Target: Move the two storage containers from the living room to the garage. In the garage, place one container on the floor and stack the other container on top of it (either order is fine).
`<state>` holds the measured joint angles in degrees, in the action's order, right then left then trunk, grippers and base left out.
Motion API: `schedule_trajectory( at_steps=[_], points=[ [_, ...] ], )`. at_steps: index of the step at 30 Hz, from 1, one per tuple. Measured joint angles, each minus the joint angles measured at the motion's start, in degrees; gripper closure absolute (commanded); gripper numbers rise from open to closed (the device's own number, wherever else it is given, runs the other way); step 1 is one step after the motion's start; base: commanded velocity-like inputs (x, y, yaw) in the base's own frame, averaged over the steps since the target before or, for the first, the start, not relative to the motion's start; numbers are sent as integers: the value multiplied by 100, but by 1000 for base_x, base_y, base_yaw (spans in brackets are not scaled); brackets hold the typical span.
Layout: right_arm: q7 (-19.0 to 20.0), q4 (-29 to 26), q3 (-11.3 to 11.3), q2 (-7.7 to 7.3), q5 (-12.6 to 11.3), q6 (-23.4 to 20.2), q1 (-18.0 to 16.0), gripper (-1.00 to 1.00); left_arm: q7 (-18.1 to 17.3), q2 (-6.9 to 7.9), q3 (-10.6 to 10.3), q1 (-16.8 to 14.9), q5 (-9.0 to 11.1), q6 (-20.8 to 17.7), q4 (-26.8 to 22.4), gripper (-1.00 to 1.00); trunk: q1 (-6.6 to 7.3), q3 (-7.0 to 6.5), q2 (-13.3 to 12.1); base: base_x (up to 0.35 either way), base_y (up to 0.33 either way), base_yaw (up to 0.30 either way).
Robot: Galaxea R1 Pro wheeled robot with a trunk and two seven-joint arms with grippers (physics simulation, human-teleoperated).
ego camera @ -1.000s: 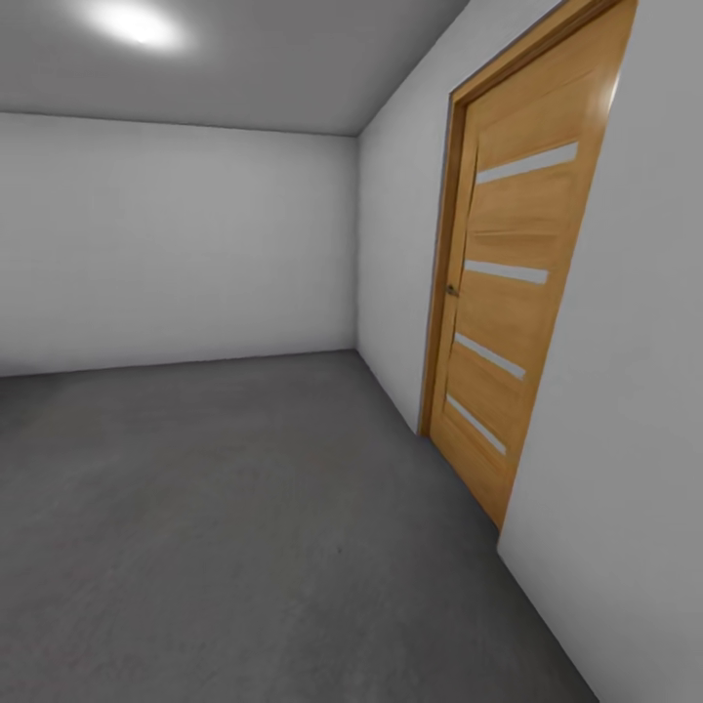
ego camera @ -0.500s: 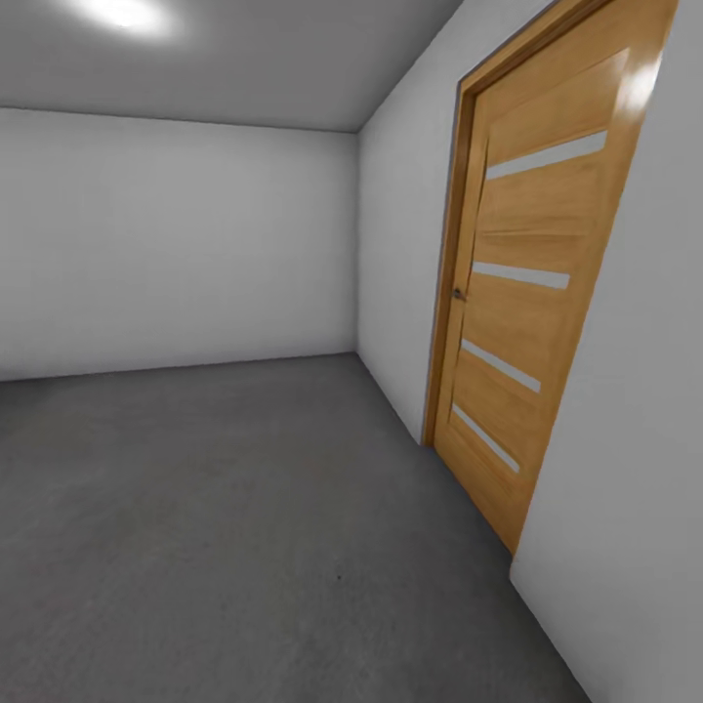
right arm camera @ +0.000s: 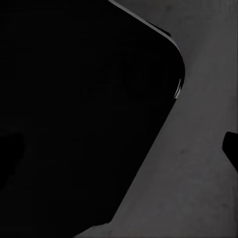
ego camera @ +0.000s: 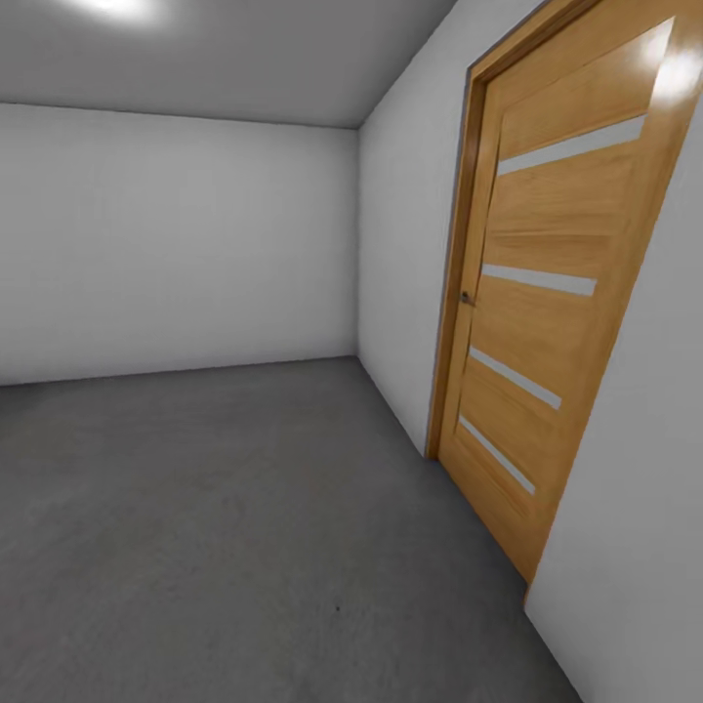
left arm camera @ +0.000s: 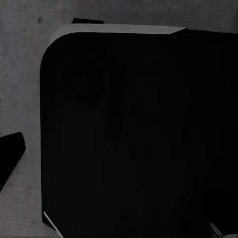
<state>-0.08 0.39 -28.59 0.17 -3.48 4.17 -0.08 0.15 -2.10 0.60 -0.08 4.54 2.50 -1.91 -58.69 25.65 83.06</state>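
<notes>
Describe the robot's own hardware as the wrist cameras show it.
Left wrist view: a big matte black body with a rounded corner and a thin pale grey edge. Beside it is a small black wedge, perhaps a tool finger. Right wrist view: a similar black bulk with a bright sliver on its rounded corner, and a small black tab. No cables or markings can be made out.

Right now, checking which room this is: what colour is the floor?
Dark mottled grey floor, clearest in head view.

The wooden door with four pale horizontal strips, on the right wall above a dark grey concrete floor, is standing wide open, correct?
Not quite. The head view shows the honey-coloured wooden door closed in its frame, not open. It has four pale strips and is on the right wall, above the dark grey concrete floor.
</notes>
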Motion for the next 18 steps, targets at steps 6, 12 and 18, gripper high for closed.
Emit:
schedule_trajectory(
  at_steps=[6, 12, 18],
  points=[
    [0, 0, 0, 9, -2, -3, 0, -100, 0, 0, 0, 0, 0, 0, 1, -100, 0, 0, 0, 322, 0, 0],
    [0, 0, 0, 16, -2, -2, 0, -100, -2, 0, 0, 0, 4, -4, 3, -100, 0, 0, 0, 322, 0, 0],
    [0, 0, 0, 12, -2, -4, 0, -100, -1, 2, 0, 0, 8, -16, 4, -100, 0, 0, 0, 322, 34, 0]
  ],
)
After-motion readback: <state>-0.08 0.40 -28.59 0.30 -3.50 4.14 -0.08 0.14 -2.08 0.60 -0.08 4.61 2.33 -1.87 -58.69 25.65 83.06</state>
